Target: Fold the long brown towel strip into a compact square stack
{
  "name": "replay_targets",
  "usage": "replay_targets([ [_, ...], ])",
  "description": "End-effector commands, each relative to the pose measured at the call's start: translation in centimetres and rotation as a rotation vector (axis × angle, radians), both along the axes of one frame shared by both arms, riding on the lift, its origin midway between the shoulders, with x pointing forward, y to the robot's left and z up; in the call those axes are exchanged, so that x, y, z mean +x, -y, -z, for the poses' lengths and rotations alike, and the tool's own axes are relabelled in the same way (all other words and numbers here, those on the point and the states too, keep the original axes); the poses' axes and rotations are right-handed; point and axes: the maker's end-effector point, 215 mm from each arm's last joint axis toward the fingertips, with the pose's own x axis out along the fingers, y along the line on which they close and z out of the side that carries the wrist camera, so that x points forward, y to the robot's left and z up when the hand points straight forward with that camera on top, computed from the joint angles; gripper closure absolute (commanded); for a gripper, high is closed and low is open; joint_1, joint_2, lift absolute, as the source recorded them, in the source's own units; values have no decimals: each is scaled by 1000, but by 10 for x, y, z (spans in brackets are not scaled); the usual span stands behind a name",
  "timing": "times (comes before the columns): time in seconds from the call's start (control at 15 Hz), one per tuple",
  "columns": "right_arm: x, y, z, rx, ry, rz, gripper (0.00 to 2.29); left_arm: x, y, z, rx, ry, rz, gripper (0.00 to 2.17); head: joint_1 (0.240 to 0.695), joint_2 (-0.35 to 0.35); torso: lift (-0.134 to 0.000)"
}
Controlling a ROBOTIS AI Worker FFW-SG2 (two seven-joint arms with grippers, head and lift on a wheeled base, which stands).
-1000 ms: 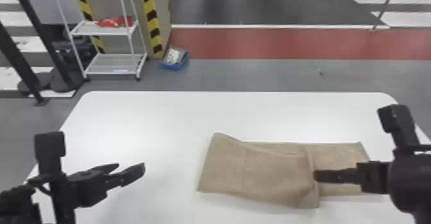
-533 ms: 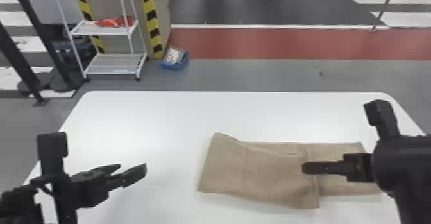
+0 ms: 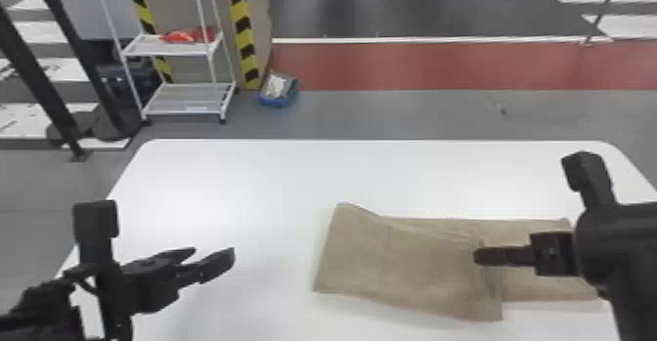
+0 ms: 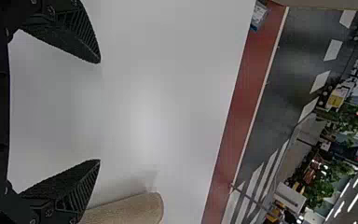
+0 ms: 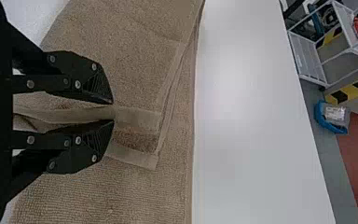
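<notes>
first fold looks about laid: towel (image 3: 410,262) on the table (image 3: 244,179), partly doubled. right gripper (image 5: 113,112) pinches its hem (image 5: 139,118), left gripper (image 4: 99,111) wide open. next you likely release, square edges, fold again.

Beyond the left gripper (image 3: 212,254): a white two-tiered rack (image 3: 181,106), red articles (image 3: 178,37) on its upper shelf (image 3: 156,48); yellow-and-black strips (image 3: 243,27) just beside; a blue container (image 3: 274,102) near the rack. Farther left, dark slanting posts (image 3: 36,74). Beyond the right gripper (image 3: 479,256): a red floor band (image 3: 440,66).
</notes>
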Motion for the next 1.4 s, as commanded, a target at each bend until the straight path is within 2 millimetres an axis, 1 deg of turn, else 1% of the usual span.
replay_targets([
  [0.0, -10, 8, 3, 12, -2, 23, 2020, 0, 0, 2, 0, -2, 1, 137, 695, 47, -124],
  [0.07, -17, 3, -1, 59, 13, 25, 2020, 0, 1, 1, 0, -1, 3, 137, 695, 43, -124],
  [0.13, -24, 4, -3, 87, 21, 28, 2020, 0, 1, 1, 0, -1, 3, 137, 695, 40, -124],
  [0.2, -30, 6, -3, 107, 23, 37, 2020, 0, 0, 1, 1, -1, 1, 137, 695, 39, -124],
  [0.27, -32, 14, -1, 107, 20, 54, 2020, -1, 0, 2, 1, -2, 1, 137, 695, 39, -124],
  [0.4, -33, 26, -1, 123, 21, 88, 2020, -1, 0, 4, 0, -6, 1, 137, 695, 35, -124],
  [0.47, -31, 30, -5, 147, 31, 99, 2020, -1, 1, 4, -1, -7, 4, 137, 695, 29, -124],
  [0.67, -21, 30, -18, 194, 65, 109, 2017, -1, 5, 1, -1, -1, 12, 140, 695, 6, -124],
  [0.73, -13, 32, -26, 193, 83, 115, 2020, 0, 5, 1, 0, -1, 11, 140, 695, 3, -124],
  [0.93, -5, 34, -17, 200, 66, 134, 2017, -1, 5, 2, -1, -3, 9, 140, 695, -4, -124],
  [1.13, -3, 35, -5, 191, 48, 124, 2007, -2, 1, 3, 1, -4, 2, 140, 695, -5, -124],
  [1.33, 4, 48, 4, 170, 51, 130, 2007, -2, -1, 3, 1, -4, -1, 140, 695, -4, -124],
])
